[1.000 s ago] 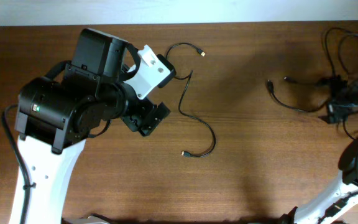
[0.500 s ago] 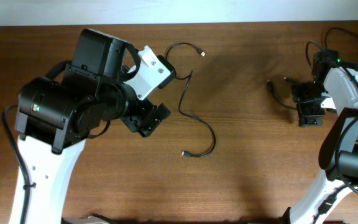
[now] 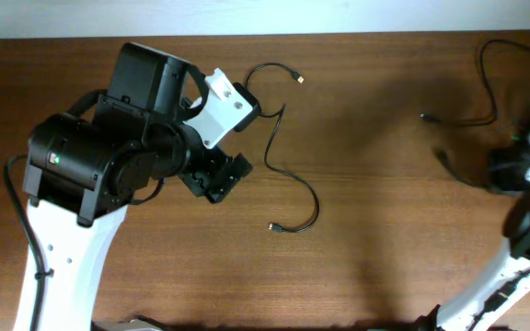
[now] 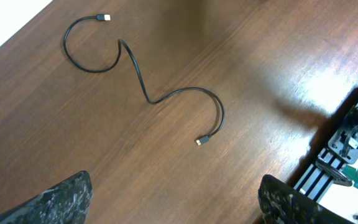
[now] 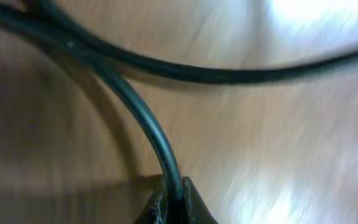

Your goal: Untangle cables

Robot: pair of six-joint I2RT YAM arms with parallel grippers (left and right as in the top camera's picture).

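Plainly, the table (image 3: 366, 267) carries everything, and the left arm (image 3: 90, 175) is the bulkiest thing on it, so places are given from that arm. The left end effector (image 4: 174, 183) hangs with its fingers spread wide and nothing between them.

Just right of the left arm lies the loose cable (image 3: 267, 156), alone on the wood. Its long axis runs from far edge to near edge in an S. The far plug (image 3: 299, 80) points right and the near plug (image 3: 272, 227) points left.

Well to the right of the left arm, the right end effector (image 5: 171, 208) pinches the pinched cable (image 5: 142, 118) between its tips. That cord runs away from the grip to meet a second strand (image 5: 241, 73); which lies on top I cannot tell.

The step looks like drawing this strand free. It should go best pulled slowly along the cord's own line, with a firm grip, watching that the free plug (image 3: 423, 116) trails without snagging.
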